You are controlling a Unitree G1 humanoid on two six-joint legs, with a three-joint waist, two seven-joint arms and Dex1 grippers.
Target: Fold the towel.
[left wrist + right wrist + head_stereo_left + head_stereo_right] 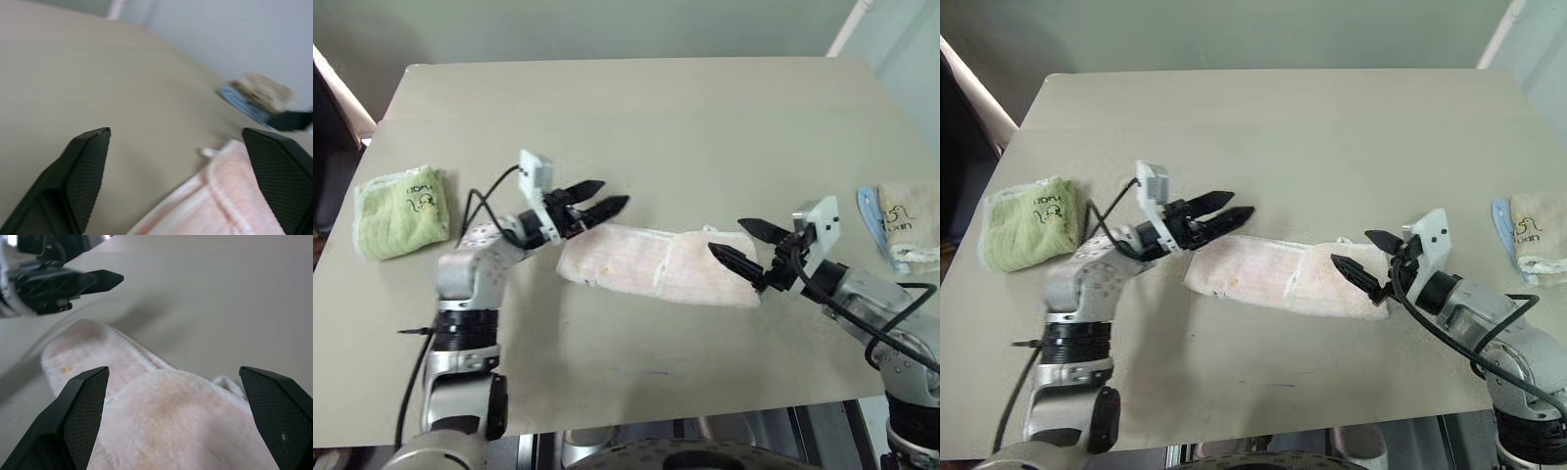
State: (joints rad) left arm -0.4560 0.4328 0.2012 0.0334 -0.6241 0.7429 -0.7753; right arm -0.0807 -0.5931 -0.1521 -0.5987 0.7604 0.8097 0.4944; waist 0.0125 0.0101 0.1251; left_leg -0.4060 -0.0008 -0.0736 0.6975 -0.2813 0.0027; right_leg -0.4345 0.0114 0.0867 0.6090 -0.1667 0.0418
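1. A wide, pale grey-beige table (636, 108) with a smooth matte top bears everything here.
2. The pale pink terry-cloth towel (656, 264) lies near the middle of the table, toward its near edge, folded into a long, narrow band that runs from one gripper to the other. One folded layer overlaps another about halfway along, and a small whitish corner sticks up near its right end.
3. The left gripper (595, 204), two black fingers on a silver arm, hangs just above the towel's left end. Its jaws stand wide apart with nothing between them.
4. The right gripper (747, 243), also black-fingered, sits at the towel's right end. Its jaws are likewise spread wide and hold nothing; the pink cloth lies below and between the fingers in the right wrist view.
5. A lime-green folded towel (399, 213) with a dark printed logo lies by the table's left edge, well apart from the pink one.
6. A beige folded towel (911, 223) rests on a blue one (871, 217) at the table's right edge.
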